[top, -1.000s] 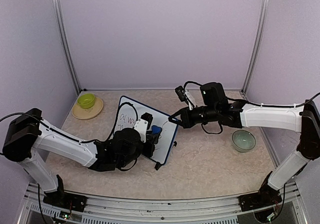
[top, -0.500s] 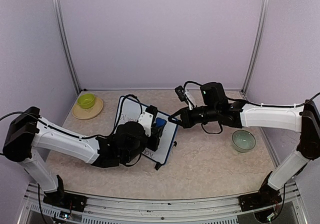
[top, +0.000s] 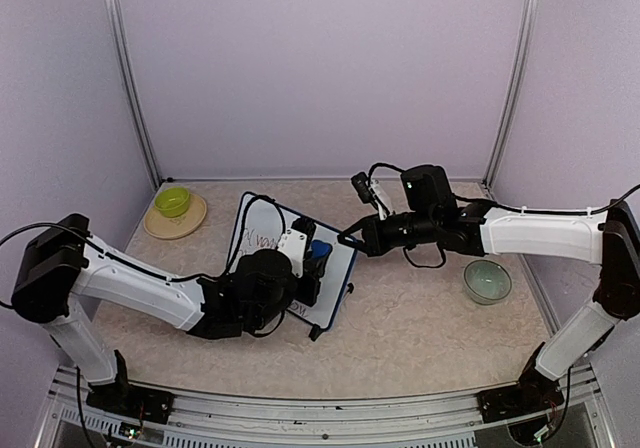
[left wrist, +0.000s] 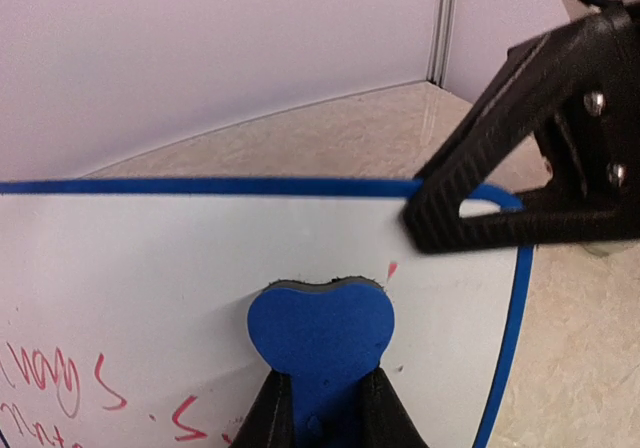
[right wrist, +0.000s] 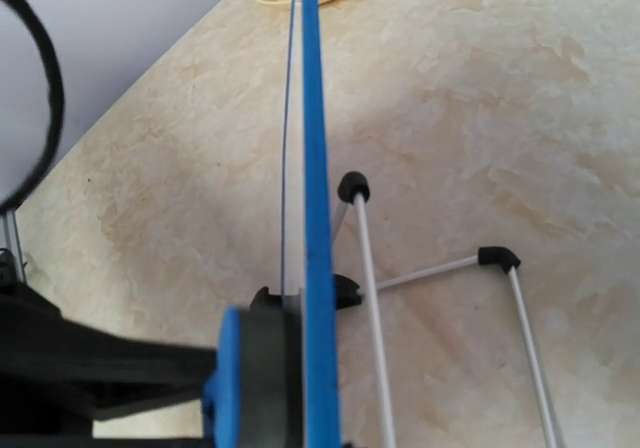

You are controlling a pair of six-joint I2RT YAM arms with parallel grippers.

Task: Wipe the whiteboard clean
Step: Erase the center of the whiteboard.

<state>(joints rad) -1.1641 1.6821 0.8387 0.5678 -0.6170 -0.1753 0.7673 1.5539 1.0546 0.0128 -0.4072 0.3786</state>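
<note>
The whiteboard (top: 262,236), white with a thin blue frame, stands tilted on its legs at centre left. Red handwriting (left wrist: 60,388) shows on its lower left in the left wrist view. My left gripper (top: 316,258) is shut on a blue eraser (left wrist: 320,333) and presses it flat on the board (left wrist: 150,258) near the upper right corner. My right gripper (top: 351,239) is shut on the board's right top edge; its black fingers (left wrist: 520,188) clamp the corner. The right wrist view shows the board's frame (right wrist: 315,168) edge-on, with the eraser (right wrist: 255,378) against it and the legs (right wrist: 365,258) behind.
A yellow-green bowl (top: 173,201) sits on a tan plate (top: 192,222) at the back left. A pale green bowl (top: 487,280) stands at the right. Enclosure walls and posts ring the table.
My left gripper slid the eraser up and to the right across the board, toward its upper right corner. The right arm kept its hold and did not move.
</note>
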